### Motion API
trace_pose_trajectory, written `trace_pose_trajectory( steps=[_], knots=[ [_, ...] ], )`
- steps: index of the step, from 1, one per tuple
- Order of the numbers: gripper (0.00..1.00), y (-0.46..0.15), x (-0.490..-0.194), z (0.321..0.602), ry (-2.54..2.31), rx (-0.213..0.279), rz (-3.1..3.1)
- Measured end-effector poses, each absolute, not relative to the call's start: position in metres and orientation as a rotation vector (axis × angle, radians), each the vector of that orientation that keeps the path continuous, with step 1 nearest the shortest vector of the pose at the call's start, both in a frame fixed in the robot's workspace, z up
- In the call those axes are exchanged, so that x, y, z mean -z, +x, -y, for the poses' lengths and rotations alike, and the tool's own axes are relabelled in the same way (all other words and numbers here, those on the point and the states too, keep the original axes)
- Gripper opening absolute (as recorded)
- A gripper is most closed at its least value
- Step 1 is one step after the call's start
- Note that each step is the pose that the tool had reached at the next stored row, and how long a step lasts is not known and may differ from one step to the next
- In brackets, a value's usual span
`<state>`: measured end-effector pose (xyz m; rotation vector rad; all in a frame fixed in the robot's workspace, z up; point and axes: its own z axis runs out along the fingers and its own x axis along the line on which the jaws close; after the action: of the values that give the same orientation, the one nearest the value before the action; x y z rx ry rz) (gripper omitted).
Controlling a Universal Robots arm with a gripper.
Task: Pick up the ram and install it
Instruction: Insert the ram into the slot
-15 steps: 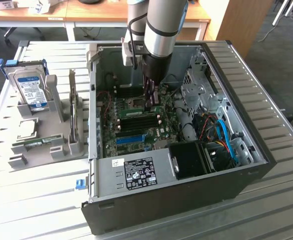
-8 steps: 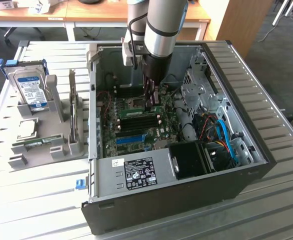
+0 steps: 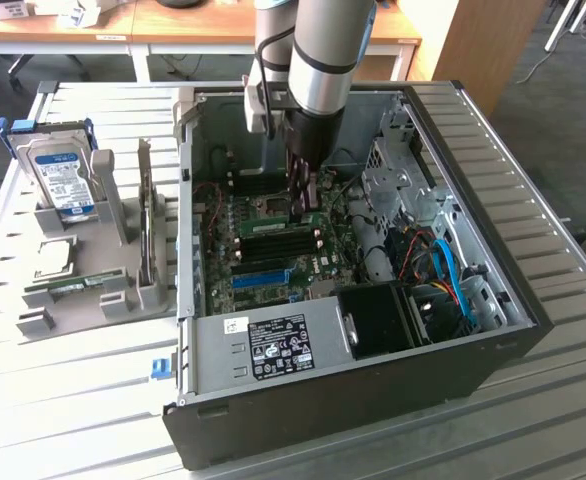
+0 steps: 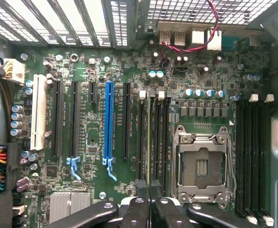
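Observation:
My gripper (image 3: pixel 303 207) reaches down into the open computer case (image 3: pixel 303 410), over the motherboard (image 3: pixel 263 262). In the wrist view its black fingers (image 4: pixel 138 202) are pressed together, shut on the ram (image 4: pixel 150 142). The ram appears edge-on as a thin green strip running along the dark memory slots (image 4: pixel 159 142) beside the CPU socket (image 4: pixel 200 166). In the exterior view the ram (image 3: pixel 271 223) is a narrow green stick lying along the slots just below the fingertips. Whether it is seated in a slot cannot be told.
A grey holder (image 3: pixel 123 215) stands at the exterior view's left with a blue-labelled hard drive (image 3: pixel 61 178), a second green stick (image 3: pixel 78 287) and a square chip (image 3: pixel 55 256). Inside the case are a blue expansion slot (image 4: pixel 108 123), cables (image 3: pixel 443 270) and a drive cage (image 3: pixel 393 185).

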<state>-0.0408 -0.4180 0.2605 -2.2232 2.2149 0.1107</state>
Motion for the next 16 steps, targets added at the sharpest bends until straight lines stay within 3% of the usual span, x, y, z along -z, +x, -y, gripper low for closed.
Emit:
trace_pose_trajectory(
  steps=[16],
  knots=[
    [0.12, -0.0408, -0.2527, 0.4181, -2.223, -0.11, -2.215]
  ],
)
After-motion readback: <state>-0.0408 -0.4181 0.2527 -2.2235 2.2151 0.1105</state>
